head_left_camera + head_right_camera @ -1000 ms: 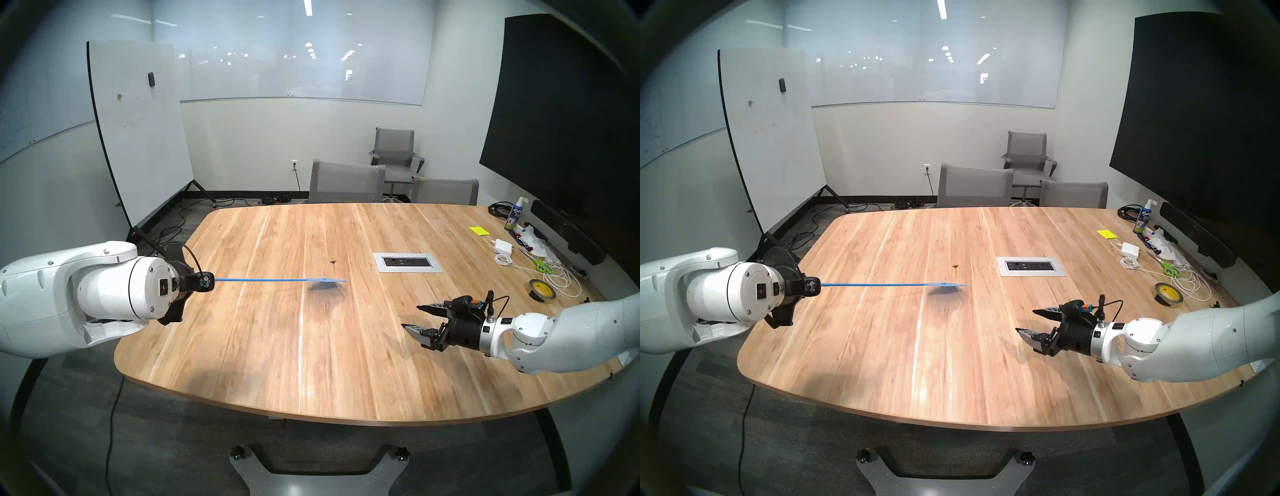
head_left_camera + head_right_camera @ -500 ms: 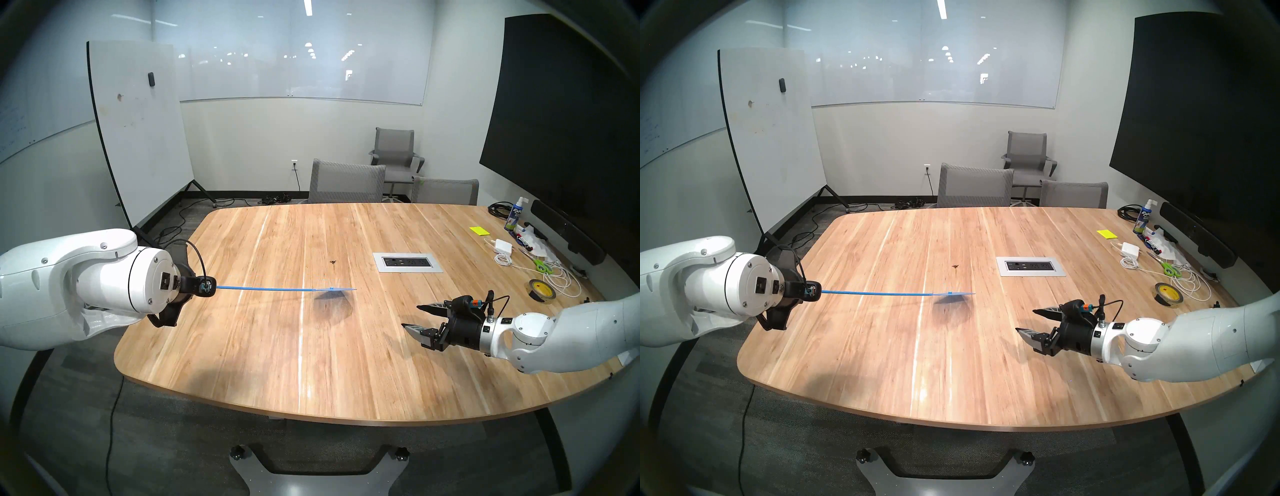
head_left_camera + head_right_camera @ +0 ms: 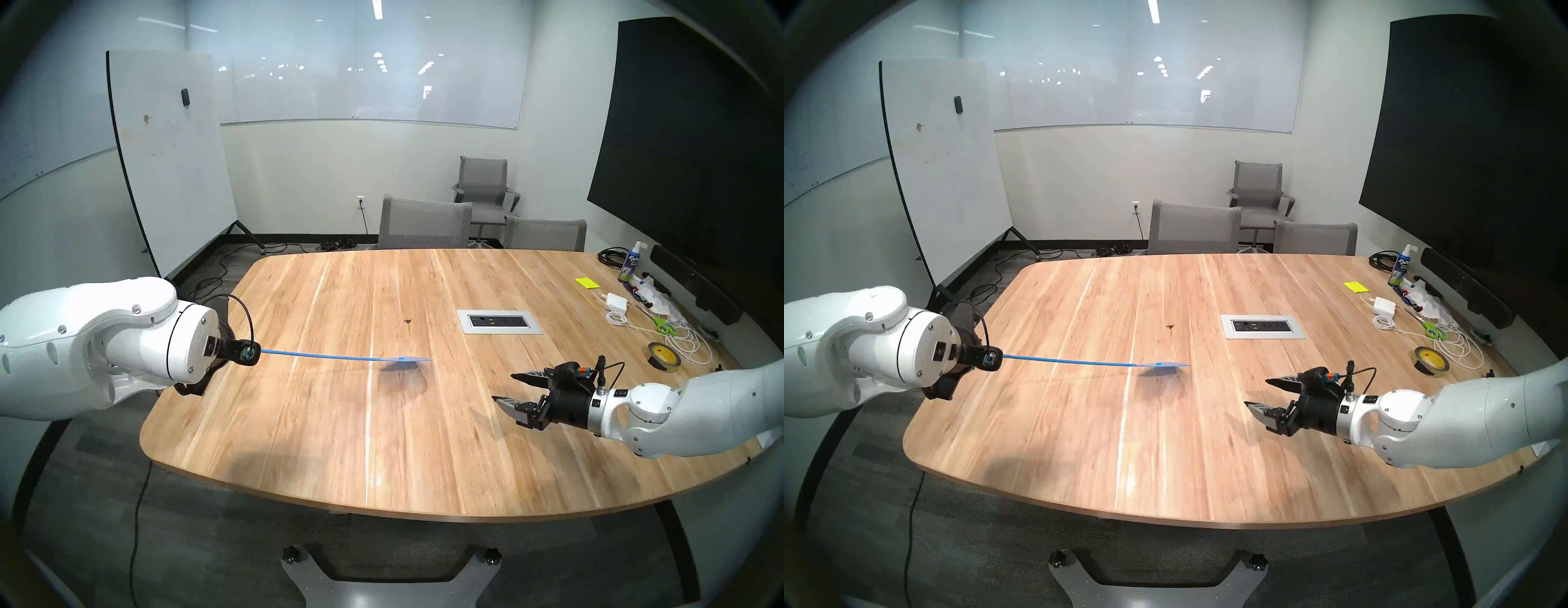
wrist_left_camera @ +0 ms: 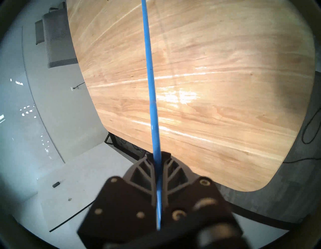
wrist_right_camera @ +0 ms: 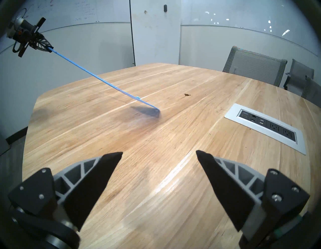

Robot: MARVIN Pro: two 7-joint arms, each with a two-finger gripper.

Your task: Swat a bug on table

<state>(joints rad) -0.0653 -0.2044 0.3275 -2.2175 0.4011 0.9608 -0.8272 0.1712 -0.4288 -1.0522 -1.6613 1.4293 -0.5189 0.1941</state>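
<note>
Risk comes first from aim: the blue fly swatter [image 3: 339, 357], a thin flexible plastic rod ending in a flat mesh head seen nearly edge-on, hangs low over the desk [image 3: 297, 424], and the bug [image 3: 408, 321] lies beyond the head, toward the far side, clearly apart from it. A stroke from this spot would probably land short on bare wood. The long whippy handle may also bend and lag behind the wrist, so the head could strike off-line or glance on its edge. The left hand [image 4: 157, 163] is clamped narrow on the handle's end; a hard slap could twist the slim rod in that grip. The right hand [image 5: 159, 154] hovers spread wide and empty, well aside. The bug is a tiny dark legged speck on smooth, glossy, light plank wood, left of the silver outlet panel [image 3: 499, 321].
</note>
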